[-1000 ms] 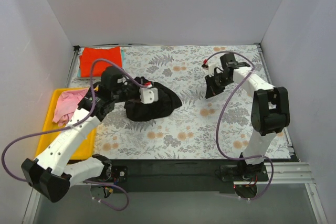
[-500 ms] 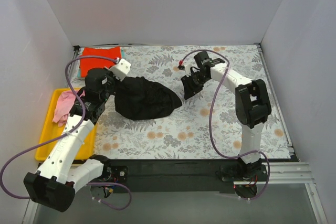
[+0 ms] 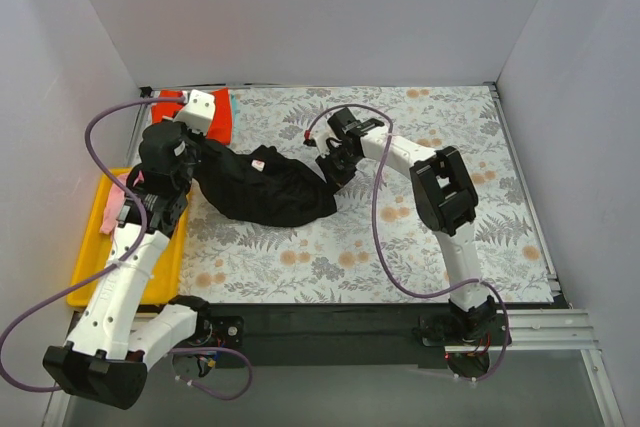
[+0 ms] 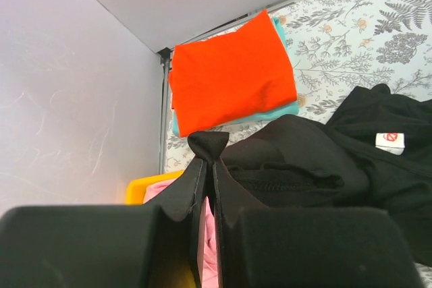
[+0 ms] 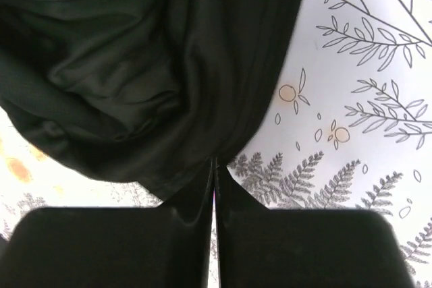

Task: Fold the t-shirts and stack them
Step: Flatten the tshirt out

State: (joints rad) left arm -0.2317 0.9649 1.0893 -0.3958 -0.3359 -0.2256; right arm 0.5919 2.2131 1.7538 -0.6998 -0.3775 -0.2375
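The large black t-shirt (image 3: 265, 192) lies bunched across the left middle of the floral cloth. My left gripper (image 3: 187, 147) is shut on its left end, a pinch of black cloth (image 4: 207, 145) at the fingertips (image 4: 208, 161). My right gripper (image 3: 335, 165) is at the shirt's right edge (image 5: 148, 65), jaws closed (image 5: 214, 164) and empty. The folded red-orange t-shirt (image 4: 233, 79) lies on the teal one (image 4: 289, 107) at the back left corner (image 3: 220, 115). The pink t-shirt (image 3: 115, 202) lies crumpled in the tray.
The yellow tray (image 3: 85, 267) sits at the left edge of the table, under my left arm. White walls close in the back and both sides. The floral cloth (image 3: 450, 137) covers the table top to the right of the black shirt.
My left gripper has drawn the black shirt's end back and to the left, stretching it out. My right gripper has swung left to the shirt's right edge, jaws already shut.
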